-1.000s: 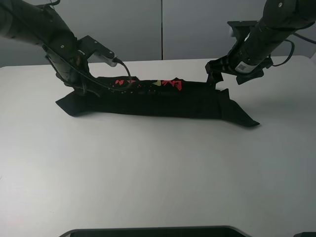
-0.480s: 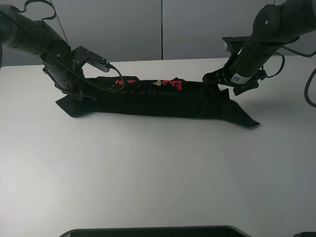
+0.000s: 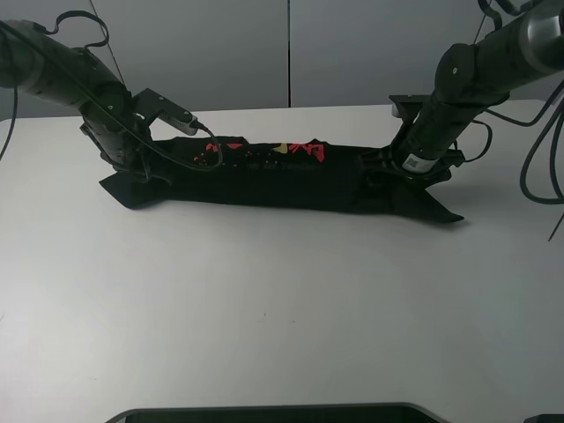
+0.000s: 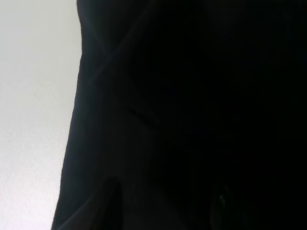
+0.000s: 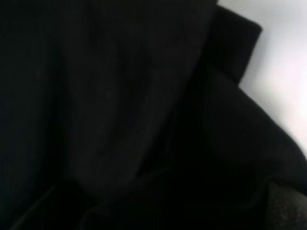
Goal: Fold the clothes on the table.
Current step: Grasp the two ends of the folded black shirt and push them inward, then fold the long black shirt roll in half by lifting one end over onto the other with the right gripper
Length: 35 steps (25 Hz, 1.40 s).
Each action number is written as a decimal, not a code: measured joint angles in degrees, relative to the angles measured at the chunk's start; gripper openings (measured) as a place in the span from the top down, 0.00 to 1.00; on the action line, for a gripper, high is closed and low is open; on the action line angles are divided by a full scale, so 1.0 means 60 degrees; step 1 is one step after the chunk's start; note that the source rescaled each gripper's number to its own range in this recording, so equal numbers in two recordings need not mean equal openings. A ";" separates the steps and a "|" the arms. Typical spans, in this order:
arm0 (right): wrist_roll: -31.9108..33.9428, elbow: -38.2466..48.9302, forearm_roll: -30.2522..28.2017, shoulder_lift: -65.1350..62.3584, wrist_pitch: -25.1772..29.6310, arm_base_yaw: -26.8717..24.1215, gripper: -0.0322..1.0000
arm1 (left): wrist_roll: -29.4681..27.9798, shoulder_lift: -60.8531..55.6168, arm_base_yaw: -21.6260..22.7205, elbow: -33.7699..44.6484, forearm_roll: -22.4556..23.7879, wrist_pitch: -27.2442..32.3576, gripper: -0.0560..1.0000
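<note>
Lying folded into a long band, black printed T-shirt (image 3: 291, 181) sits on white table (image 3: 282, 300), toward its far edge. Left gripper (image 3: 141, 167) pressed into shirt's left end, opening hidden, can't tell. Right gripper (image 3: 381, 167) down on shirt's right end, jaws spread wide, hold unclear.
</note>
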 joint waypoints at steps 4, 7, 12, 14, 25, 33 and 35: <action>-0.0162 -0.0071 0.0059 0.0081 -0.0022 0.0000 0.10 | 0.0000 0.0038 0.0000 -0.0017 0.0023 -0.0024 0.42; -0.0218 -0.0093 0.0074 0.0120 -0.0052 -0.0006 0.16 | 0.0000 0.0058 0.0000 -0.0035 0.0028 -0.0024 0.42; -0.0509 -0.0093 0.0125 0.0178 -0.0192 -0.0022 0.53 | 0.0000 0.0058 0.0000 -0.0048 0.0028 -0.0064 0.42; -0.0571 -0.0093 0.0332 0.0198 -0.0192 -0.0022 0.67 | 0.0000 0.0074 0.0000 -0.0048 0.0028 -0.0114 0.42; -0.0605 -0.0115 0.0428 0.0198 -0.0096 -0.0004 0.89 | 0.0000 0.0074 0.0000 -0.0048 0.0028 -0.0186 0.42; 0.1731 -0.0168 -0.2239 0.0179 0.0279 0.0081 0.89 | 0.1170 0.0074 0.0026 -0.0078 -0.1619 -0.0445 0.42; 0.2235 -0.0183 -0.3068 0.0160 0.0461 0.0081 0.89 | 0.1673 -0.0006 0.0026 -0.0078 -0.2358 -0.0572 0.42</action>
